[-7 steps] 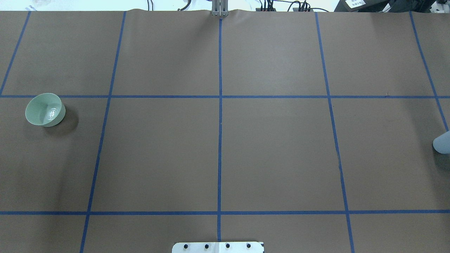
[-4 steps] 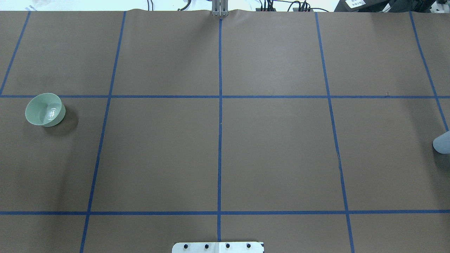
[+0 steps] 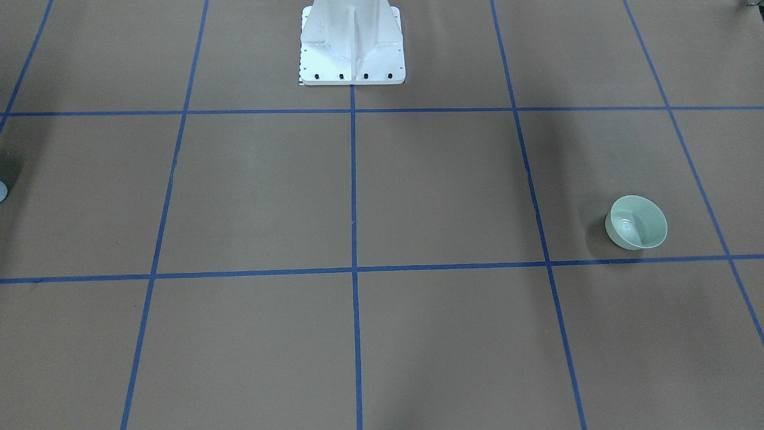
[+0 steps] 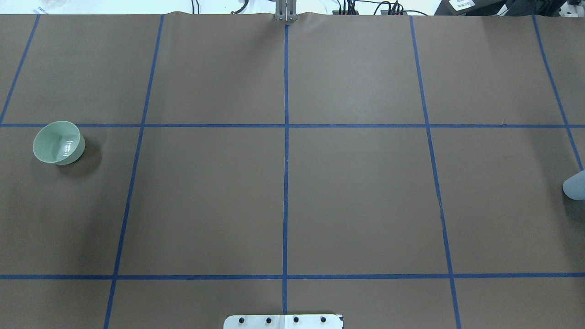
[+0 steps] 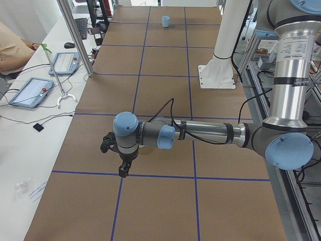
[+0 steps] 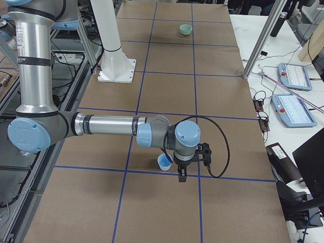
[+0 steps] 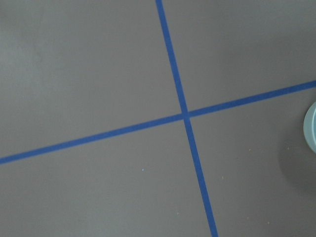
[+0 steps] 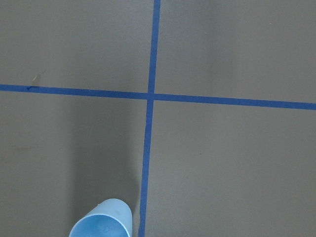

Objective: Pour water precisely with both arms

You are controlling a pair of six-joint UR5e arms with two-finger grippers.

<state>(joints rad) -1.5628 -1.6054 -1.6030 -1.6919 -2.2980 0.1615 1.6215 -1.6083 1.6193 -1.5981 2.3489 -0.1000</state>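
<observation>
The table is one big brown sheet with a blue tape grid, and the two things we care about sit at opposite ends of it, well apart.

Both arms are stretched out low over it: the left arm at the bowl end, the right arm at the cup end. The left claw hangs above the table with nothing in it as far as we can see. The right claw hangs just beside the cup, not on it. We only catch the claws in the side views, so honestly we can't tell how wide either one stands.

The bowl is pale green, upright, and looks glazed and hard. We'd guess stiff, a bit heavy for its size, and slick. The wall is too wide to span, so we'd pinch the rim, one finger inside and one outside, and squeeze firmly.

The cup is small, light blue and upright. It looks thin-walled and light, so probably easy to squash or tip. We'd take it around the middle, gently, from the side.

We see no water in the bottom of the bowl, just a few white glints. We can't tell whether the cup has any. If it does, it'll slosh, so tilt slowly.
</observation>
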